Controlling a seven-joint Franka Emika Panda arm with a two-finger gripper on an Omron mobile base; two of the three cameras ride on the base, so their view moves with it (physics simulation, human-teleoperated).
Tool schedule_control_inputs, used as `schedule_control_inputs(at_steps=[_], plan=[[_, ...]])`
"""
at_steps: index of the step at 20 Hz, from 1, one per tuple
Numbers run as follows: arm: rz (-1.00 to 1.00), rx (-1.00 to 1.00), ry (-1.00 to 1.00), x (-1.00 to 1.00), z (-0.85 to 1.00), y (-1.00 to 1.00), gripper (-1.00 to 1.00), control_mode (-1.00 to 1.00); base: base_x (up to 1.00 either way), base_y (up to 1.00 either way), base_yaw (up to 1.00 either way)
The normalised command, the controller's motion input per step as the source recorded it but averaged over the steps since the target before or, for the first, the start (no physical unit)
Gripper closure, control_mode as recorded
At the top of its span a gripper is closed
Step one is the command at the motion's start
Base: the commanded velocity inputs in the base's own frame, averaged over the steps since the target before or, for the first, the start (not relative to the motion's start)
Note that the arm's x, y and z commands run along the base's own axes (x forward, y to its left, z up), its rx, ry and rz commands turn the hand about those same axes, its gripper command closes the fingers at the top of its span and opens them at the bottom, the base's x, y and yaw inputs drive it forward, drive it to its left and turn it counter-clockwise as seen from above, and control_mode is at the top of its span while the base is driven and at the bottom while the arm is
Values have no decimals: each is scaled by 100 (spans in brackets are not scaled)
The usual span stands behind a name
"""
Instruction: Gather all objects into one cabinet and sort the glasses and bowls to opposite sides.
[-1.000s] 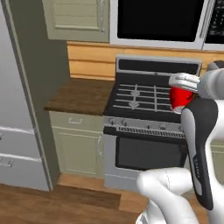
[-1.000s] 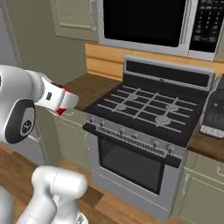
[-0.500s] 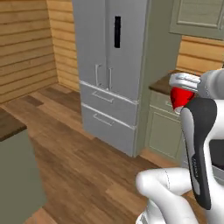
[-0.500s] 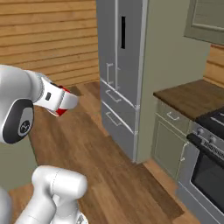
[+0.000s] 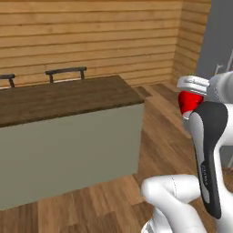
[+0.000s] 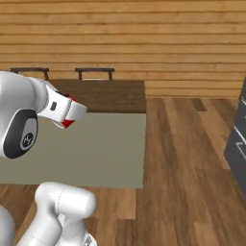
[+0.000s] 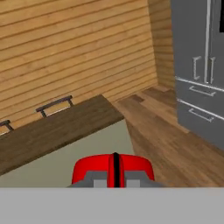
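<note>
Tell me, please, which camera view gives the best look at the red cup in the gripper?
The hand view: the red cup sits close and centred, its rim facing the camera. In the left base view the red cup is half hidden by the arm; the right base view shows just a sliver.

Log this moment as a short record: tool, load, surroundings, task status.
tool: shut on the red cup, carried up by the arm
load: red cup, seen from the hand as a red rim either side of the dark fingers
surroundings: island with dark wood top, two chair backs behind it, plank wall, grey fridge to one side
task status: cup in transit; not yet in a cabinet
</note>
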Motion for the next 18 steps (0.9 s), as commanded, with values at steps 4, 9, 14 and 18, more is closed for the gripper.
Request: schedule_control_inputs(at_steps=[4,9,14,18], plan=[[0,0,0,0,0,0,100,100,-40,97,85],[0,0,0,0,0,0,100,100,-22,98,82],[0,0,0,0,0,0,100,100,-1,96,77],[0,0,0,0,0,0,100,100,0,99,71]])
